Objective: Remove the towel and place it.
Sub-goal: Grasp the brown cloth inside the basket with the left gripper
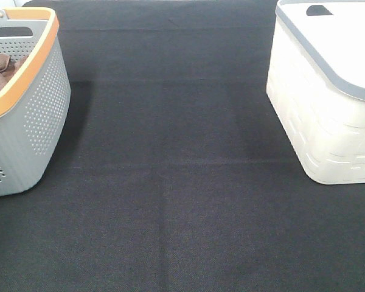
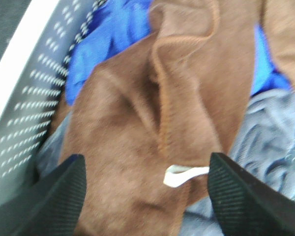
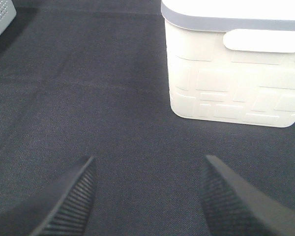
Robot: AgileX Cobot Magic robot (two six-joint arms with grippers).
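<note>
Left hand (image 2: 146,189) spread, empty, over reddish-brown microfibre towel (image 2: 132,123), which lies crumpled in grey perforated plastic basket (image 1: 42,115); small white tag (image 2: 184,175) just beside one finger. Right hand (image 3: 147,191) spread, empty, above black fabric-covered bench (image 1: 170,194). Risk: pinch also catches blue cloth (image 2: 108,34), pale grey cloth (image 2: 263,132) or second brown cloth (image 2: 285,44) alongside. Towel edges cropped; pile depth unclear

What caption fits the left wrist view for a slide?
Left gripper, jaws open, above the brown towel with white tag, atop blue cloth and grey cloth in the perforated grey basket.
</note>
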